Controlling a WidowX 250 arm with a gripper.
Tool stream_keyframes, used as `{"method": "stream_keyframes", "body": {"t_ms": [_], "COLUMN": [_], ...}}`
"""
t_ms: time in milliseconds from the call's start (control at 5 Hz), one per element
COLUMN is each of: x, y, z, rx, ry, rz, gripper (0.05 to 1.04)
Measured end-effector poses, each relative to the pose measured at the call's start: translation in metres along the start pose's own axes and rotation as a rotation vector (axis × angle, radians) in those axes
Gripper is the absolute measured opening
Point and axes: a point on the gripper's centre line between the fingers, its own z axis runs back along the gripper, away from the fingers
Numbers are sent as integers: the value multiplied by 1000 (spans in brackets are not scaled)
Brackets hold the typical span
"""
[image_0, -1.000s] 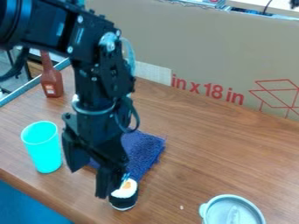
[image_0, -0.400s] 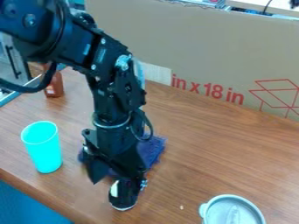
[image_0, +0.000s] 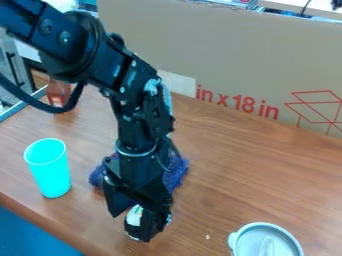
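1. brown wood-grain table (image_0: 234, 175) runs across the view, with a tall cardboard panel (image_0: 234, 55) upright along its far side; red lettering and a red line drawing mark the panel.
2. at the lower left, past the table's near edge, lies a flat blue area (image_0: 30, 232).
3. the black arm (image_0: 103, 62) comes in from the upper left and bends downward, so the gripper (image_0: 131, 228) hangs low over the near part of the table, left of the middle.
4. the jaws are spread, one to the left and a little higher, the other lower and to the right.
5. a small dark-and-white object (image_0: 135, 216) sits on the table at the gripper, its white part showing in the gap between the jaws; the right jaw covers some of it, and i cannot tell whether either jaw touches it.
6. just behind the gripper, a fuzzy dark blue cloth (image_0: 179, 172) lies on the table, partly hidden by the arm.
7. to the left, well apart from the jaws, a bright turquoise cup (image_0: 52, 175) stands with its open mouth up.
8. farther back on the left is a reddish-brown bottle (image_0: 60, 90), partly hidden by the arm's cable.
9. at the lower right, a pale round container (image_0: 264, 225) with a side tab is cut off by the view's bottom edge.
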Motion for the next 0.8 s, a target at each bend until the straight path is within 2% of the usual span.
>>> {"method": "stream_keyframes", "body": {"t_ms": [400,600,800], "x": [4,4,2], "y": [-1,-1,-4], "z": [-11,-11,3], "rx": [-5,-5,-2], "ry": [13,15,-8], "rz": [12,12,13], "gripper": [963,702,583]}}
